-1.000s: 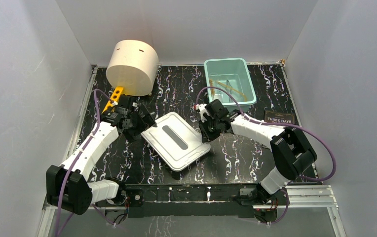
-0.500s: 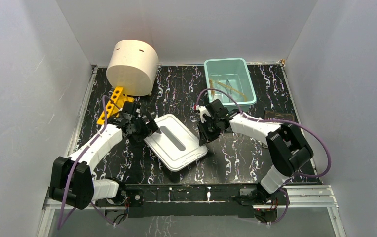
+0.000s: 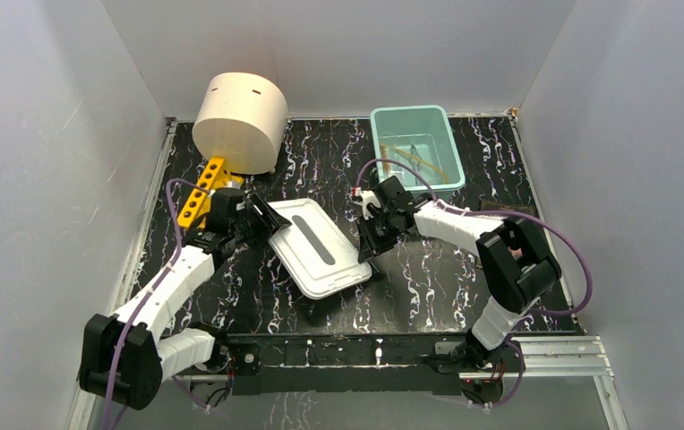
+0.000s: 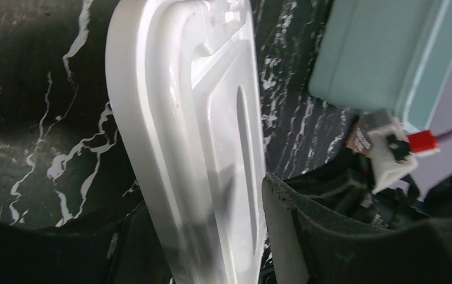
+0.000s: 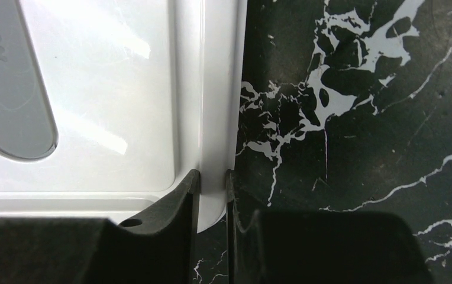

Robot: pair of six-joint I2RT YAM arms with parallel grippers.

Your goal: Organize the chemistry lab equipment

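Taking hold of a glossy white rounded-rectangle lid [image 3: 316, 251] from both sides: left fingers [image 4: 283, 213] closing on its 9 o'clock rim, right fingers [image 5: 182, 195] pinching the 3 o'clock corner. Yellow holed rack [image 3: 202, 190] parked at 10 o'clock on the marbled desk [image 3: 428, 278], right by the cream cylinder [image 3: 240, 121].

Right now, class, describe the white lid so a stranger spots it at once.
Find the black marbled table. At its middle, nearer than the green tub, a lid is pinched by the right gripper as the left gripper closes on it. Only it is white with a grey oval strip.
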